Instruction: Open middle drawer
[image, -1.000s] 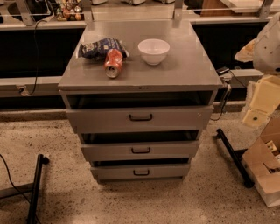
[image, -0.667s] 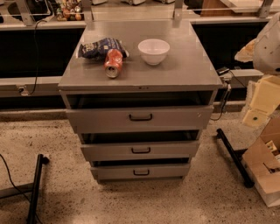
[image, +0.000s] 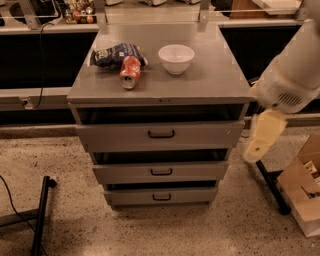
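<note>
So, approach phase - nothing grasped yet. The cream-coloured two-finger hand (image: 261, 137) hangs off the white robot arm (image: 295, 75) at the right, beside the right front corner of the grey metal table (image: 215, 75) and well apart from any handle. It reads as a blur, so I cannot tell whether it is spread or pressed together; it holds nothing that I can see.

The target is the wide shallow grey metal middle drawer (image: 200, 172), second of three in the table's front, between the tall-fronted grey top drawer (image: 115, 136) and the narrow grey bottom drawer (image: 130, 196). Its small black loop handle (image: 161, 171) sits at the centre of the panel, unobstructed. The front looks roughly in line with its neighbours, so I judge it shut - the pull itself is not begun.

On the table top: a white ceramic bowl (image: 176, 57), a red soda can (image: 129, 72) lying on its side, and a crumpled blue snack bag (image: 115, 54) touching the can. None of them is in the way.

Next move, as I judge it: bring the hand left and down to the middle handle - not the wider one above - close around the loop, then pull straight out toward the camera. The handle is small, so alignment matters. An open brown cardboard box (image: 302, 192) on the floor at right is near the arm's side.
</note>
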